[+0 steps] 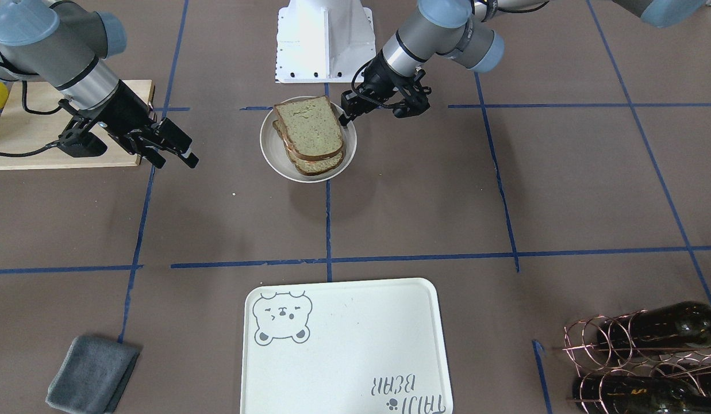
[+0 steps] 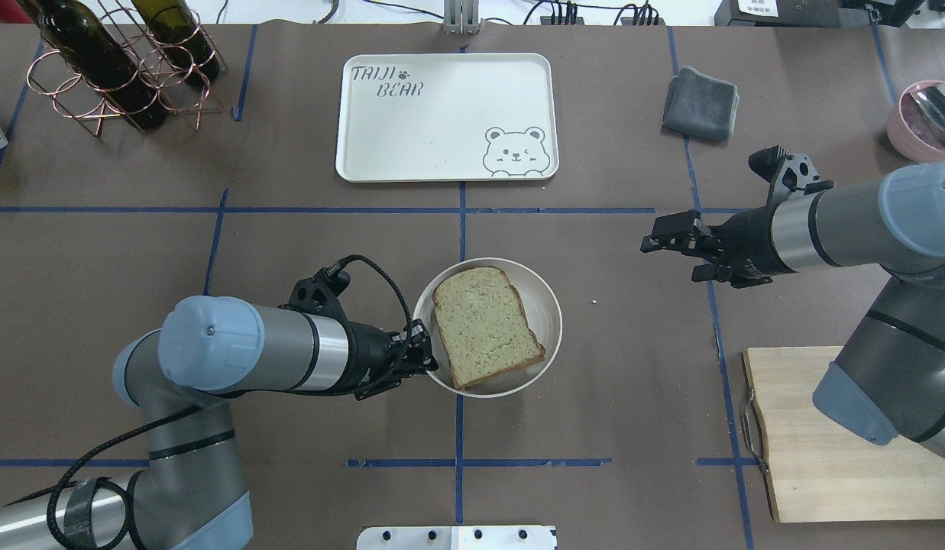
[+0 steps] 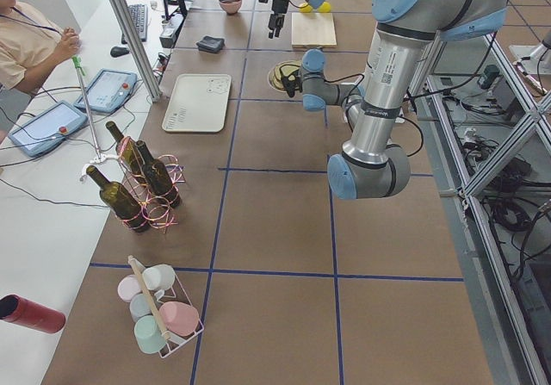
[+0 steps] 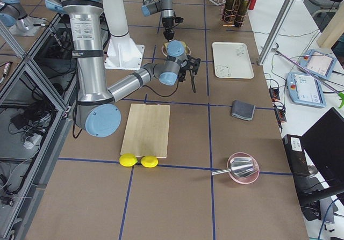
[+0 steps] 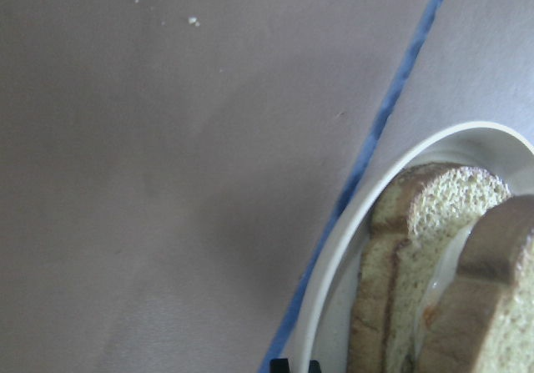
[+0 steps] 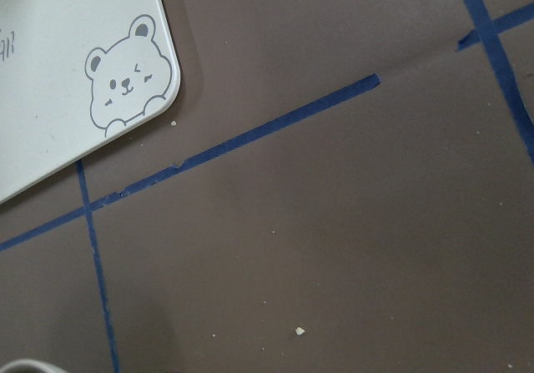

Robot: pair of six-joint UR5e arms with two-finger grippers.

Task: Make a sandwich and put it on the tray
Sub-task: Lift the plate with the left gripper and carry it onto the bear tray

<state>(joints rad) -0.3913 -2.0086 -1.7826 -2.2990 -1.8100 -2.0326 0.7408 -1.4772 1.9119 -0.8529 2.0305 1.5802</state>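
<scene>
The sandwich [image 1: 309, 135] is two bread slices stacked on a small round pale plate [image 1: 270, 155] at mid-table; it also shows in the overhead view [image 2: 483, 325]. In the left wrist view [image 5: 434, 289] white egg shows between the slices. My left gripper [image 2: 425, 359] sits at the plate's [image 2: 545, 305] near-left rim, its fingertips close together on the rim [image 5: 334, 289]. My right gripper [image 2: 654, 238] is open and empty, hovering to the plate's right. The cream bear tray [image 2: 441, 114] lies empty at the far side, beyond the plate.
A wooden cutting board [image 2: 816, 428] lies under my right arm. A folded grey cloth [image 2: 701, 92] lies right of the tray. A wire rack with dark bottles [image 2: 113, 69] stands far left. A pink bowl [image 2: 927, 118] is at the far right edge.
</scene>
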